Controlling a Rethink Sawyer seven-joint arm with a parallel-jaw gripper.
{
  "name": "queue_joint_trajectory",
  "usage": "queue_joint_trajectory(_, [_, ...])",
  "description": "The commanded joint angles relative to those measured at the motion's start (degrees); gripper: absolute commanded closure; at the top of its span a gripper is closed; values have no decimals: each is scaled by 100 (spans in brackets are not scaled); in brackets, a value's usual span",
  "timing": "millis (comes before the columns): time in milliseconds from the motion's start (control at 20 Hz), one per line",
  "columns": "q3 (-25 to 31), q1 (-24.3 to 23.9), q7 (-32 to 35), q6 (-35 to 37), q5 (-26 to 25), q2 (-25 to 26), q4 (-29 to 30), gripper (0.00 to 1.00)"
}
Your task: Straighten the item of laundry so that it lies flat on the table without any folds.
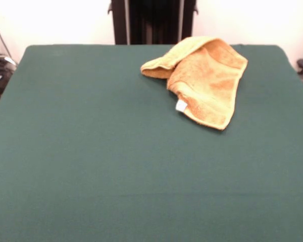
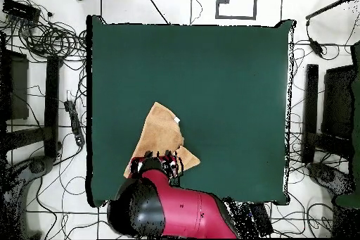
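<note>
Orange-yellow towel [image 1: 204, 80] lying folded over itself, white tag [image 1: 181, 105] exposed, on the green tabletop [image 1: 91, 151]; gripper [image 2: 160, 161] overhead, state indiscernible.

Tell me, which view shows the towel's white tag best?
The front view: the white tag sits clearly at the towel's near edge. The overhead view shows only a tiny white speck at the towel's edge.

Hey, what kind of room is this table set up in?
Probably a robotics lab: a red and black robot arm stands at a large green cloth-covered table bearing one crumpled orange-yellow terry towel, and loose black cables sprawl over the pale floor around it.
</note>
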Motion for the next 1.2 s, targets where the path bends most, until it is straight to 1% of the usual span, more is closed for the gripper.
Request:
queue_joint_trajectory(50, [408, -2, 759, -392, -200, 631, 635, 0])
queue_joint_trajectory(500, [465, -75, 641, -592, -332, 864, 607, 0])
queue_joint_trajectory(750, [488, -96, 725, -778, -370, 1087, 563, 0])
queue_joint_trajectory(1200, [387, -39, 794, -902, -454, 1312, 477, 0])
